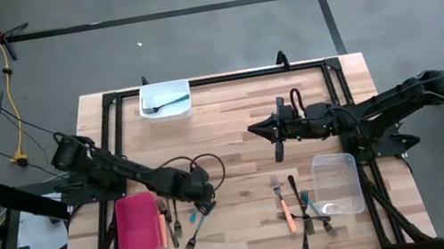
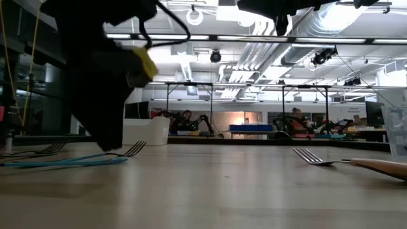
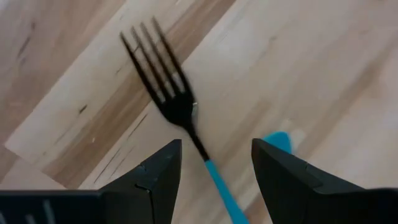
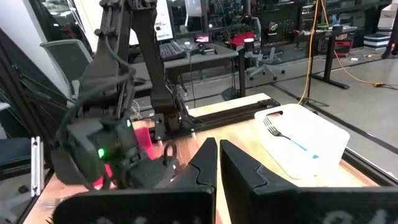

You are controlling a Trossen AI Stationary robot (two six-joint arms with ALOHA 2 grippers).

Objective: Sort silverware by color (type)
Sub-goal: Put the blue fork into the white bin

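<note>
Teal is the colour that matters just now. From above, the left gripper is hanging low over a teal-handled fork lying on the wooden table just right of the red tray. Beside the tray three or so more forks are lying loose. The right gripper is waiting well apart, near the table's middle. Below it a tangle of mixed silverware is sitting just left of the clear tub, and the white tub at the far edge is holding a single fork.

At table height, the teal fork is lying flat at the foot of the dark left arm, and another fork is resting off to the right.

Past the left wrist, the fingers are standing about half open, straddling the teal handle without touching it, gripping nothing.

Past the right wrist, the fingers are pressed together and empty, and the white tub is showing its fork, teal in the handle.

Sorting is barely begun, I would say: one piece binned, nearly everything else waiting on the wood, this teal fork likely next.
</note>
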